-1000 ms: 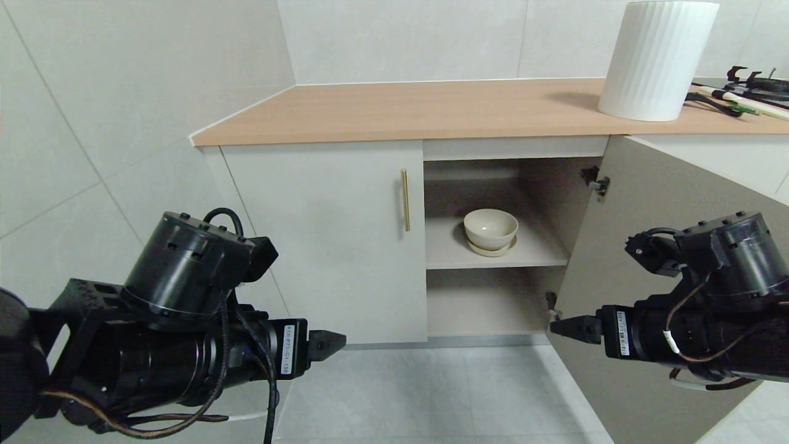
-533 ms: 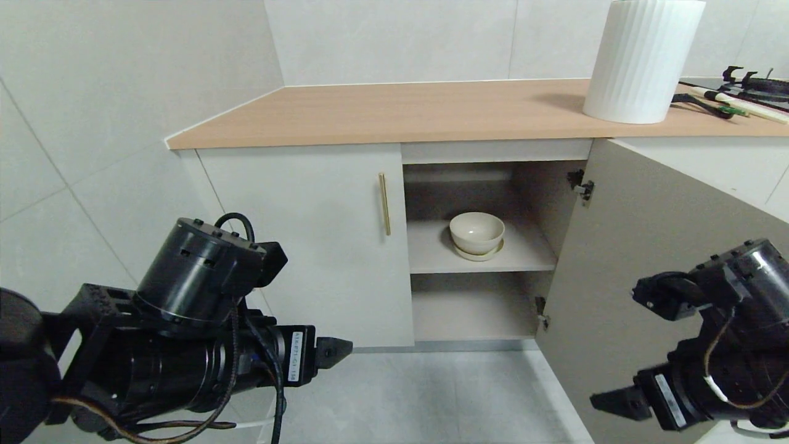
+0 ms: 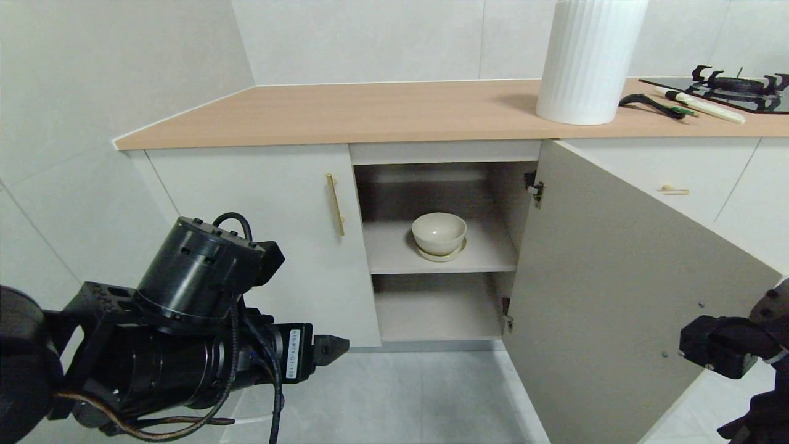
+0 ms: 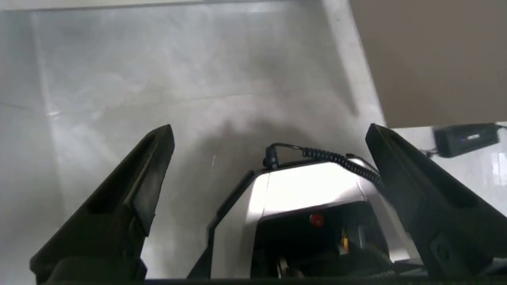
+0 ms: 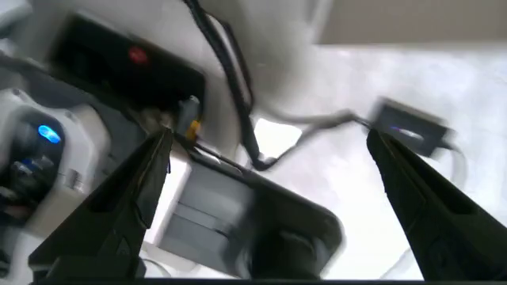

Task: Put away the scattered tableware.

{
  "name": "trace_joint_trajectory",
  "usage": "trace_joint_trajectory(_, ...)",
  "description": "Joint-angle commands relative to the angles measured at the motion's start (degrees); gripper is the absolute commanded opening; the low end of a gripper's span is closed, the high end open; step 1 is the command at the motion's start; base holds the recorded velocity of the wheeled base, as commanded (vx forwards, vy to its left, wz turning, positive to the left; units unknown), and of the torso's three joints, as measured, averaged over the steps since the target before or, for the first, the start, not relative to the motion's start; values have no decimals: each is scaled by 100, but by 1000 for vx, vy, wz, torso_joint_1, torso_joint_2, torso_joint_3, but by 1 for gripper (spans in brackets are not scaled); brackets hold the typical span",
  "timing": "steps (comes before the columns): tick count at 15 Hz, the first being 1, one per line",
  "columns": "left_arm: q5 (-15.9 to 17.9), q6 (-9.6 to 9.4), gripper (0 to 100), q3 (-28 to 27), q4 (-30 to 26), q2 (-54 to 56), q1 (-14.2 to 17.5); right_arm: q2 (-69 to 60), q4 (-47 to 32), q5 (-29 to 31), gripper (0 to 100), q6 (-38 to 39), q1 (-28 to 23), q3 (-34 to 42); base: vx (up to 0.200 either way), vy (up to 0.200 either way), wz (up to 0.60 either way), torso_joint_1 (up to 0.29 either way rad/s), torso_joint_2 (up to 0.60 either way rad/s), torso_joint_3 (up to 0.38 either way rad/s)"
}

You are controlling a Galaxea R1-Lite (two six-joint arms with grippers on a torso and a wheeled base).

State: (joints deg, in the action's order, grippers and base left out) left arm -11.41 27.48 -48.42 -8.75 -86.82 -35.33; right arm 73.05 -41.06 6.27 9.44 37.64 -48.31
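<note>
our left gripper stands wide open and holds nothing. it hangs low over the pale floor tiles, in front of the closed white left cabinet door. our right gripper also has its jaws wide apart and is empty; its arm is low, near the free edge of the open grey cabinet door.

the task's thing is a cream round ceramic bowl. it sits upright on a small flat cream plate, at about the middle of the upper shelf, a little back from the front edge of the shelf. both grippers are well apart from it.

we judge the bowl to be stiff, rather light, glazed and therefore slippery, and it would break if dropped. the best hold is on the rim, one finger inside and one outside. the plate lies flat, so its edge gives little to take.

toward the right end of the wooden countertop stands a tall white ribbed cylinder. beyond it lie a black curved utensil and a long pale utensil.
</note>
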Motion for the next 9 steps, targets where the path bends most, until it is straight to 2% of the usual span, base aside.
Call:
trace_joint_trajectory(1, -2, 3, 100, 8, -4, -10, 0, -194, -95, 85, 100, -38, 6, -38, 0, 0, 0, 0, 0, 0)
trace_joint_trajectory(6, 7, 12, 100, 8, -4, -10, 0, -555, -95, 665, 100, -38, -179, -170, 0, 0, 0, 0, 0, 0)
trace_joint_trajectory(9, 7, 21, 100, 8, -4, -10, 0, -493, -95, 832, 100, -56, -846, -354, 0, 0, 0, 0, 0, 0)
